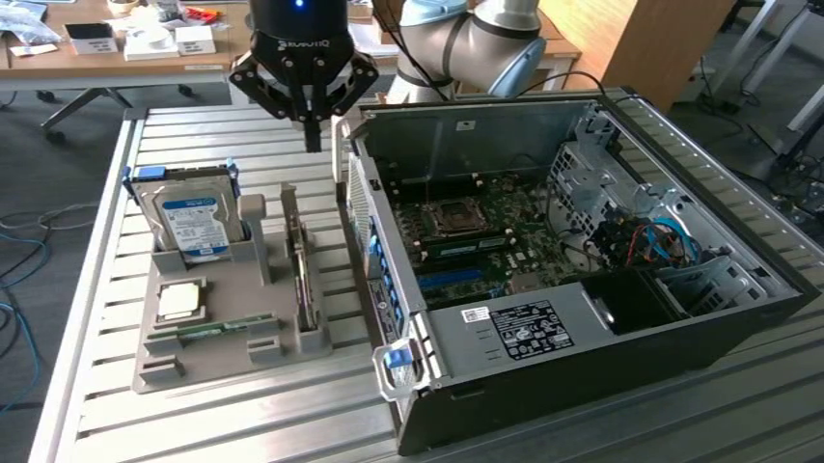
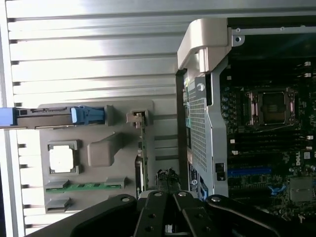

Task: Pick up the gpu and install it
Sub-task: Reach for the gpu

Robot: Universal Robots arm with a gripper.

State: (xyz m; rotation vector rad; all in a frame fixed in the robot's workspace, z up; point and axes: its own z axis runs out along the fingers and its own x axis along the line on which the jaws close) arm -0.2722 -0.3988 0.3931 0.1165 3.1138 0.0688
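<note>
The gpu stands on edge in a slot of the grey holder on the slatted table; a thin green card edge with a metal bracket end. In the wrist view the gpu is a narrow strip seen from above. My gripper hangs above the table to the side of the card, near the side wall of the open computer case. Its fingers are shut with nothing between them. In the wrist view my gripper lies between the holder and the case wall, apart from the card.
The holder also carries a hard drive with a blue label, a processor and a memory stick. The motherboard lies exposed in the case. The case's metal rim rises next to the holder. A desk with boxes stands behind.
</note>
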